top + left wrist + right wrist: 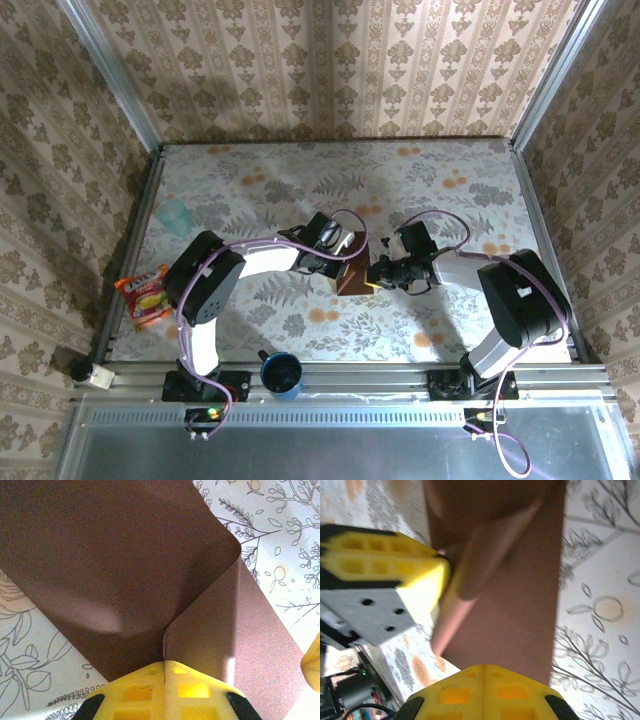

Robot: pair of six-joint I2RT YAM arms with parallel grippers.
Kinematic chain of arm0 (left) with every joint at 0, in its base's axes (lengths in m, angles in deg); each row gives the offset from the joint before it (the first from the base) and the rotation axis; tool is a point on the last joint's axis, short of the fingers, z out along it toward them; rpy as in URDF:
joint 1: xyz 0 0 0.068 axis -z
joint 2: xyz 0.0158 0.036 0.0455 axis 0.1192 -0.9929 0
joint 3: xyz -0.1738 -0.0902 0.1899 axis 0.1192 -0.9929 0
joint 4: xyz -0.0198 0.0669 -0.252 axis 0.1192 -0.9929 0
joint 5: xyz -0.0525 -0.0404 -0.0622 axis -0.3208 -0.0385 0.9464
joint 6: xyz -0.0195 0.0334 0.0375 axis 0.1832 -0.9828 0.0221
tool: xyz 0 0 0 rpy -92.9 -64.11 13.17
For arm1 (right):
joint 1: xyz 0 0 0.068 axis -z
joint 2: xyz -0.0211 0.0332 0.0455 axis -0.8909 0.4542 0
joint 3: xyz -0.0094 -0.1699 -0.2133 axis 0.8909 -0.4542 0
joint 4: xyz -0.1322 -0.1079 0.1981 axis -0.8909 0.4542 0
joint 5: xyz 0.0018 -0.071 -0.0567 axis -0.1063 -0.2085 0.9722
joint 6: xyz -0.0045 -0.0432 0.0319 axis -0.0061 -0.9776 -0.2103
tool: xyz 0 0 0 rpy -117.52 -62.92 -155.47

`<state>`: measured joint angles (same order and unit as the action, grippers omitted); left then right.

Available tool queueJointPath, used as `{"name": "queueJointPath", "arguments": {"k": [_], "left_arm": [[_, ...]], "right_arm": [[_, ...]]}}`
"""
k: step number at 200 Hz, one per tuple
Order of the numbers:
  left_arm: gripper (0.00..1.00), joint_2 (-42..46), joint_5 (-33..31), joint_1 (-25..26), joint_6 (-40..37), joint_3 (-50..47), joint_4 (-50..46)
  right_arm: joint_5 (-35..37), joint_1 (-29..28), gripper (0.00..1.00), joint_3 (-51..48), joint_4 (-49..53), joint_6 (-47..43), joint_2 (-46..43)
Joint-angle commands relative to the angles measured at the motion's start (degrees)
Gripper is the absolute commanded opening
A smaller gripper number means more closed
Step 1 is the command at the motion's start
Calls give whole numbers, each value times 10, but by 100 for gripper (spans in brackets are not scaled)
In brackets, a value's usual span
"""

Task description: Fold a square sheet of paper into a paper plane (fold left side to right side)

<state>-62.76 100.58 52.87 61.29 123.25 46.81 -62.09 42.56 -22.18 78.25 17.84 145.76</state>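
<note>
The square sheet of paper [352, 281] lies mid-table, dark reddish-brown, with one side lifted and curling over the rest. My left gripper [347, 262] is shut on the raised edge; in the left wrist view the paper [125, 555] rises from the closed seam of the left gripper [164, 664]. My right gripper [373, 274] is shut, and in the right wrist view the right gripper [484, 669] sits over the flat part of the sheet [520, 610]. There the left gripper's fingers [385, 565] hold the rolled flap. The paper plane is out of view.
A dark blue cup [282, 374] stands at the near rail between the arm bases. A pale teal cup [175, 215] is at the far left, and an orange snack packet [145, 296] lies by the left edge. The floral table [440, 180] is walled on three sides.
</note>
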Motion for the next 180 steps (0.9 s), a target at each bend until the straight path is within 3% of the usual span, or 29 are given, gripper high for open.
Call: {"name": "queueJointPath", "arguments": {"k": [1, 108, 180], "left_arm": [[0, -18, -18, 5, -14, 9, -32], [0, -21, -23, 8, -17, 14, -39], [0, -23, -28, 10, -17, 17, -42]], "right_arm": [[-7, -4, 0, 3, -47, 33, -1], [-12, -25, 0, 45, -140, 83, 85], [5, -27, 0, 55, -110, 70, 111]]}}
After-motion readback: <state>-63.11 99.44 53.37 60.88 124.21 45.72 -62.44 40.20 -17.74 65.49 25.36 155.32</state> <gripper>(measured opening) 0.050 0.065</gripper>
